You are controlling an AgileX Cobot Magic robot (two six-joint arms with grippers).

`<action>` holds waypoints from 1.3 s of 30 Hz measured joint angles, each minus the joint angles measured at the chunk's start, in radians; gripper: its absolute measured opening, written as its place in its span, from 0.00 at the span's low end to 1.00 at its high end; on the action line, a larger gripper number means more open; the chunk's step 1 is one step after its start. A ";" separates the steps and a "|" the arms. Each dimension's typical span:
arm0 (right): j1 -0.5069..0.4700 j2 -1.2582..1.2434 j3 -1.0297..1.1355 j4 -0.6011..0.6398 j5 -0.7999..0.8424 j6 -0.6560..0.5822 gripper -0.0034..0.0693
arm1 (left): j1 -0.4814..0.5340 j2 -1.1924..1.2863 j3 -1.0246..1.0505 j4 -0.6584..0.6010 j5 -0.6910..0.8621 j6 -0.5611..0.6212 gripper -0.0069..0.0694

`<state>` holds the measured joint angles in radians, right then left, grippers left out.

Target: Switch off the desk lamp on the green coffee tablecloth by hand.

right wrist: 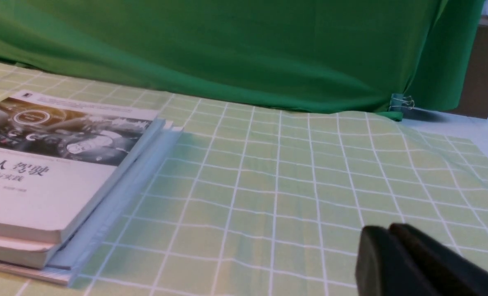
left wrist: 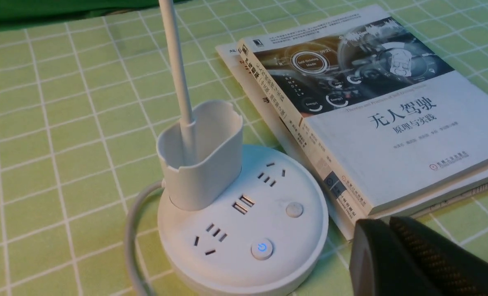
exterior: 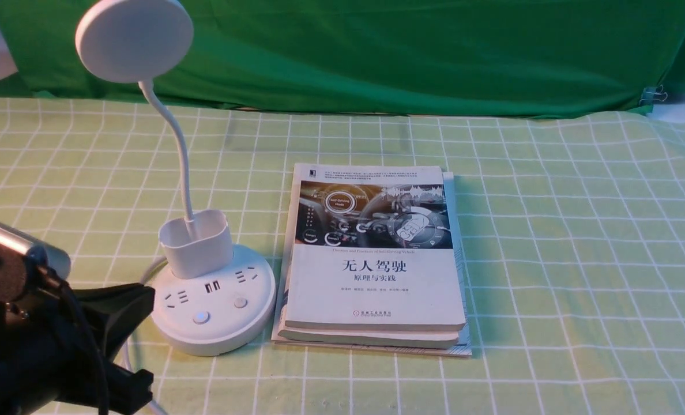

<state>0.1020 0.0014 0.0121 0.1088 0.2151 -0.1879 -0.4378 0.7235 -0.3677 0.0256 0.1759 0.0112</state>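
The left fingers (exterior: 153, 333), nearly shut and empty, were to be aligned above the lit button (left wrist: 262, 248); the right fingers' (right wrist: 385, 246) opening couldn't be told.

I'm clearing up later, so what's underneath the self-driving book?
Under the self-driving book are another book and, lowest, something thin with line patterns. Their covers are mostly hidden, so I can't tell their titles.
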 joint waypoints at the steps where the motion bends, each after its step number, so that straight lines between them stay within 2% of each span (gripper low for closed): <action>1: 0.000 0.000 0.000 0.000 0.000 0.000 0.09 | 0.000 0.000 0.001 0.001 0.000 0.001 0.12; 7: 0.000 0.000 0.000 0.000 0.000 0.000 0.09 | 0.000 -0.007 0.002 0.012 -0.020 0.024 0.10; 12: 0.000 0.000 0.000 0.000 0.000 0.000 0.09 | 0.027 -0.115 0.062 -0.007 -0.163 0.108 0.10; 13: 0.000 0.000 0.000 0.000 0.000 0.000 0.09 | 0.070 -0.188 0.109 -0.040 -0.233 0.141 0.10; 16: 0.000 0.000 0.000 0.000 0.000 0.000 0.09 | 0.160 -0.302 0.188 -0.069 -0.296 0.159 0.10; 23: 0.000 0.000 0.000 0.000 0.000 0.000 0.09 | 0.374 -0.534 0.353 -0.095 -0.315 0.149 0.10; 25: 0.000 0.000 0.000 0.000 0.000 0.000 0.09 | 0.398 -0.569 0.368 -0.100 -0.306 0.144 0.10; 29: 0.000 0.000 0.000 0.000 0.000 0.000 0.09 | 0.429 -0.674 0.372 -0.107 -0.168 0.113 0.10; 30: 0.000 0.000 0.000 0.000 0.001 0.000 0.09 | 0.429 -0.705 0.372 -0.111 -0.078 0.104 0.10; 33: 0.000 0.000 0.000 0.000 0.000 0.000 0.09 | 0.429 -0.721 0.375 -0.114 0.040 0.095 0.10; 39: 0.000 0.000 0.000 0.000 0.000 0.000 0.09 | 0.429 -0.725 0.376 -0.114 0.054 0.095 0.10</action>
<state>0.1020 0.0014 0.0121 0.1088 0.2150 -0.1879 -0.0084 -0.0019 0.0081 -0.0885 0.2302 0.1059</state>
